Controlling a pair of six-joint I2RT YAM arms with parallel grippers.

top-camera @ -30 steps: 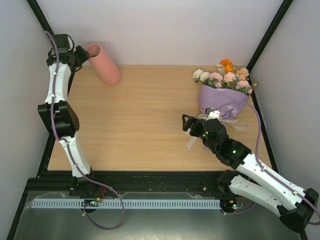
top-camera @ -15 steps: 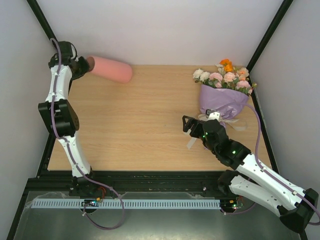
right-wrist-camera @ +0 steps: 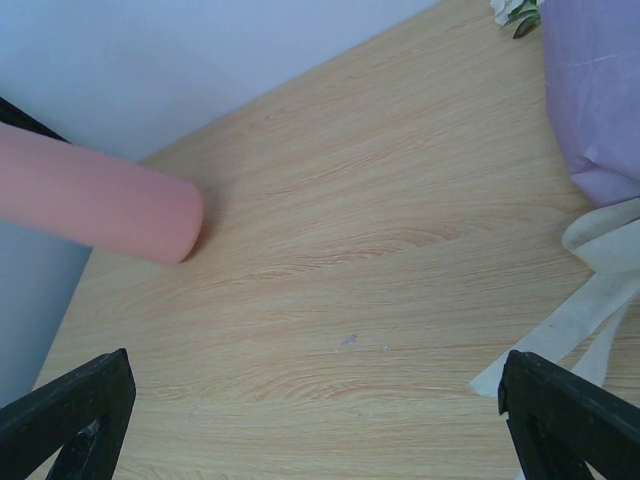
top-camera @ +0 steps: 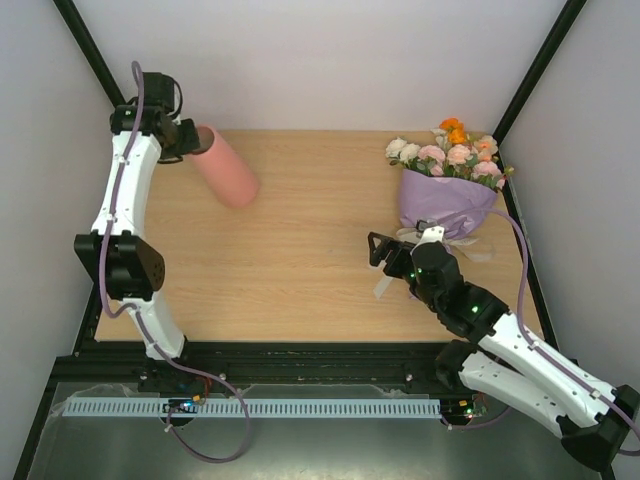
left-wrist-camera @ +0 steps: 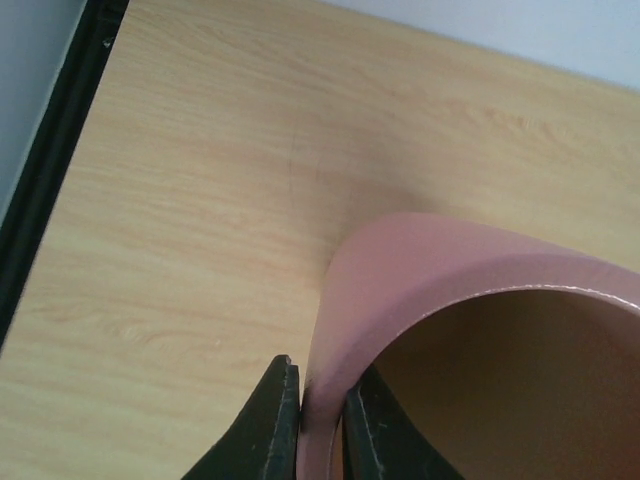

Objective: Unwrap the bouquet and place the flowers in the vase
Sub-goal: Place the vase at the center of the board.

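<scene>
Salmon and matte, the vase (top-camera: pixel 225 166) looks stiff, light, maybe slick, tilted at the surface's (top-camera: pixel 300 265) far-left corner with my left pincer (left-wrist-camera: pixel 320 385) clamped on its rim (left-wrist-camera: pixel 470 290), a hold I judge could pivot, while my right pincer (top-camera: pixel 381 252) gapes empty beside the bouquet's (top-camera: pixel 448 195) ribbon (right-wrist-camera: pixel 590 300).

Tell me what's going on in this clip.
The left gripper is shut on the rim of the pink vase, one finger inside and one outside, holding it tipped at the table's far left corner. The right gripper is wide open and empty, well above the table beside the bouquet. The bouquet lies at the far right, wrapped, its ribbon on. No flowers are in the vase.
</scene>
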